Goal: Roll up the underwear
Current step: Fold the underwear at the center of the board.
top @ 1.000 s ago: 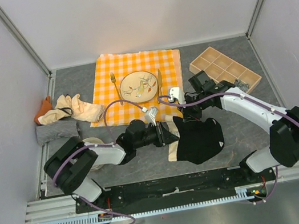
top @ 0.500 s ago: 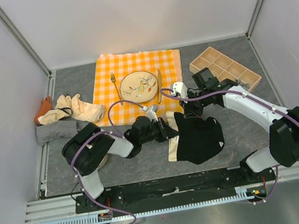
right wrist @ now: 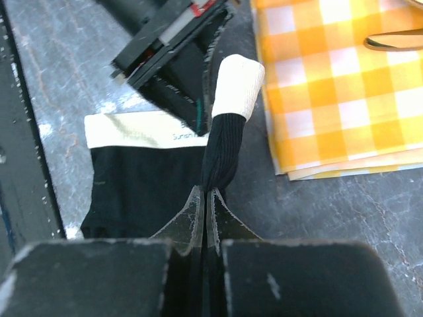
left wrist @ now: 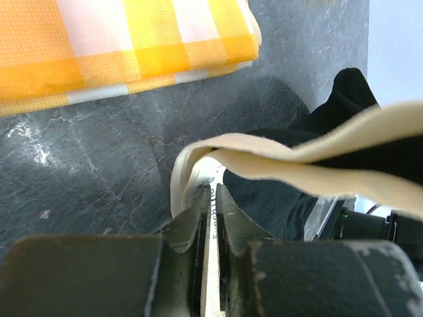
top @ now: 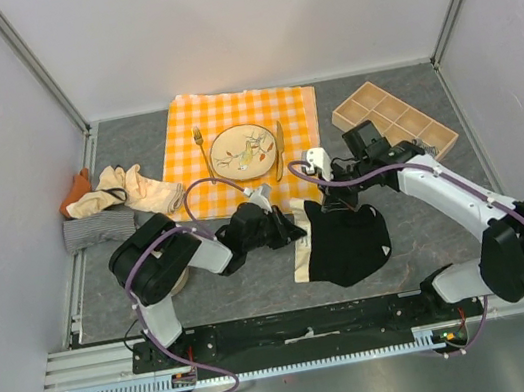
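Observation:
The black underwear (top: pixel 351 241) with a cream band (top: pixel 301 260) lies on the grey table, in front of the checked cloth. My left gripper (top: pixel 295 227) is at its left edge, shut on the cream band (left wrist: pixel 297 162), which loops up out of the jaws (left wrist: pixel 210 193). My right gripper (top: pixel 332 202) is at the far edge, shut on a bunched fold of the black cloth (right wrist: pixel 221 152) whose cream end (right wrist: pixel 238 86) sticks up. More underwear lies at the far left: cream pieces (top: pixel 124 192), a grey-and-white striped one (top: pixel 100 228) and an orange one (top: pixel 73 192).
The orange-and-white checked tablecloth (top: pixel 293 114) carries a plate (top: pixel 244 149), a fork (top: pixel 200 146) and a knife (top: pixel 280 147). A wooden compartment tray (top: pixel 394 119) stands at the back right. White walls and metal rails enclose the table.
My left gripper has closed on the cream band and moved down. My right gripper has barely moved with the black fold, and the underwear looks much the same.

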### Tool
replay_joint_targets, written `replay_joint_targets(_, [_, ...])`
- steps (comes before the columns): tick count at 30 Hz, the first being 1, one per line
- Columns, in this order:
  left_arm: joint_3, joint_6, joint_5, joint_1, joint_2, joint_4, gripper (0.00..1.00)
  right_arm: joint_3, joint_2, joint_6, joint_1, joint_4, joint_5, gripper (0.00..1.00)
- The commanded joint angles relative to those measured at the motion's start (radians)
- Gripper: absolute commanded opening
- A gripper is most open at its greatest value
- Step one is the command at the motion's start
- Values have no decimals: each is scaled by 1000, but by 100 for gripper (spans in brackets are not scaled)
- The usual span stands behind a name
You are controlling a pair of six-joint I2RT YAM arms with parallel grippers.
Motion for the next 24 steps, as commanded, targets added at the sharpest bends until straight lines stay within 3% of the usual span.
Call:
replay_joint_targets(1, [-1, 39, -57, 21, 3, -46, 14, -28, -58, -117, -3, -74, -103, 0])
replay_joint_targets(5, [-40, 43, -25, 29, -57, -17, 18, -64, -73, -203, -1, -145, -105, 0])
replay_joint_targets(12, [-78, 72, 58, 32, -231, -144, 31, -98, -51, -266, 48, -167, -97, 0])
replay_joint_targets(24, [-213, 169, -62, 38, -641, -411, 35, -118, -1, -288, 214, -182, -15, 0])
